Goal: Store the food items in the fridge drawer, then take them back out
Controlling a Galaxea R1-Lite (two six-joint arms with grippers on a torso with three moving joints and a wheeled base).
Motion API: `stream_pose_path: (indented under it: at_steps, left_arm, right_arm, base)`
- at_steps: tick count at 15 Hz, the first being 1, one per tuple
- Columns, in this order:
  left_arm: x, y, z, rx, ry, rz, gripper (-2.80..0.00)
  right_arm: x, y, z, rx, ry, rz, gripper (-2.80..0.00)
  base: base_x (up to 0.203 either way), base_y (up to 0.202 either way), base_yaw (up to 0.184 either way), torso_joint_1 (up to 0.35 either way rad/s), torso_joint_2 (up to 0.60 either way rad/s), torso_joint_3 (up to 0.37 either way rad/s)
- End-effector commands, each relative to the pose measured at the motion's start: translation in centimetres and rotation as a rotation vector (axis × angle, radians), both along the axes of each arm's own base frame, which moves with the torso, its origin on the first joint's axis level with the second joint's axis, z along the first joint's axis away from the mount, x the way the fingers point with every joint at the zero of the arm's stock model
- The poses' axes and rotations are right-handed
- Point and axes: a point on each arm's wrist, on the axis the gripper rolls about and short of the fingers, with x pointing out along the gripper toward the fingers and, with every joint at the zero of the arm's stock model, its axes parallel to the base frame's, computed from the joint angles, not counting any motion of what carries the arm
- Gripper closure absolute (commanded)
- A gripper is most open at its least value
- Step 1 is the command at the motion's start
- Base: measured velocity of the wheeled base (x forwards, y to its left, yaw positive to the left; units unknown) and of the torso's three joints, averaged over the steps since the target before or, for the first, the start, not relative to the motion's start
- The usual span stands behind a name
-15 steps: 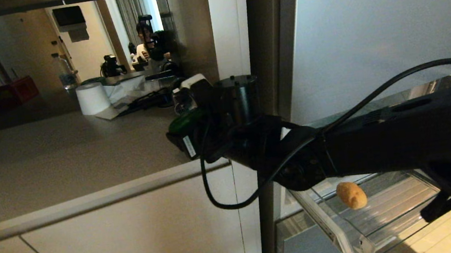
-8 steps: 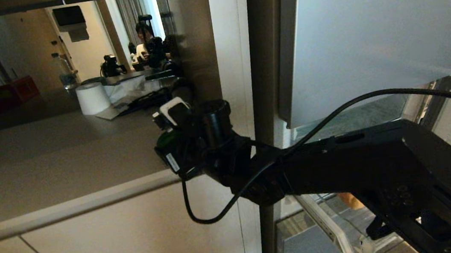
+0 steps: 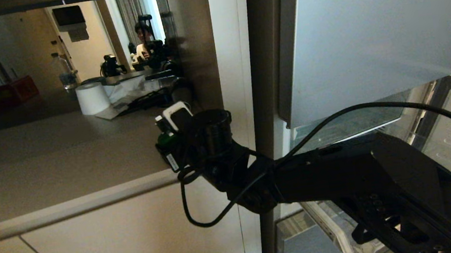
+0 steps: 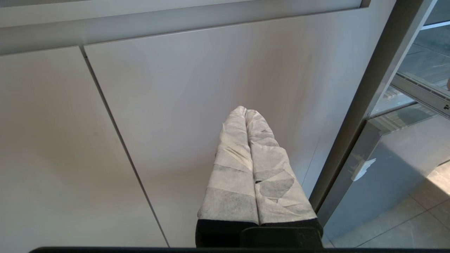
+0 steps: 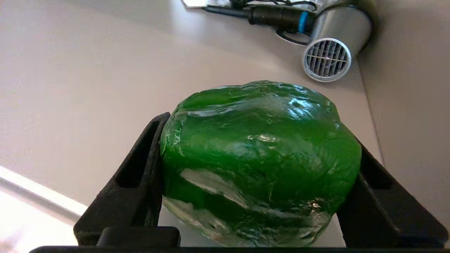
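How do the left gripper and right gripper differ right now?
The right gripper is spread wide, clamping the green bell pepper above the countertop; the left gripper is shut and empty. The right gripper's fingers are bare black; the left gripper's fingers are wrapped in pale tape. The left gripper faces the cabinet door below the countertop.

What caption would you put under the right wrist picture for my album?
The right tool squeezes a shiny green bell pepper above the pale countertop.
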Motion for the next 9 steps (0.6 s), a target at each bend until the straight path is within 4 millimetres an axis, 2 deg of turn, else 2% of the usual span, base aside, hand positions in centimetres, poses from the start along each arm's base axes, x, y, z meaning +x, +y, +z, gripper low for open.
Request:
stream_pose_path:
  at_steps: [1, 4, 9]
  left_arm:
    - [0.0, 0.0, 0.0, 0.0, 0.001, 0.0, 0.0]
    - [0.0, 0.0, 0.0, 0.0, 0.001, 0.0, 0.0]
    - [0.0, 0.0, 0.0, 0.0, 0.001, 0.0, 0.0]
  right_arm:
    - [0.1, 0.1, -0.5, -0.015, -0.002, -0.003, -2.8]
    - [0.1, 0.2, -0.6, -0.017, 0.0, -0.005, -2.8]
    - [-0.2, -0.1, 0.5, 0.0, -0.015, -0.011, -2.8]
  base:
    - [0.0, 0.0, 0.0, 0.0, 0.0, 0.0]
    - [0.0, 0.0, 0.0, 0.0, 0.0, 0.0]
    - [0.0, 0.0, 0.0, 0.0, 0.0, 0.0]
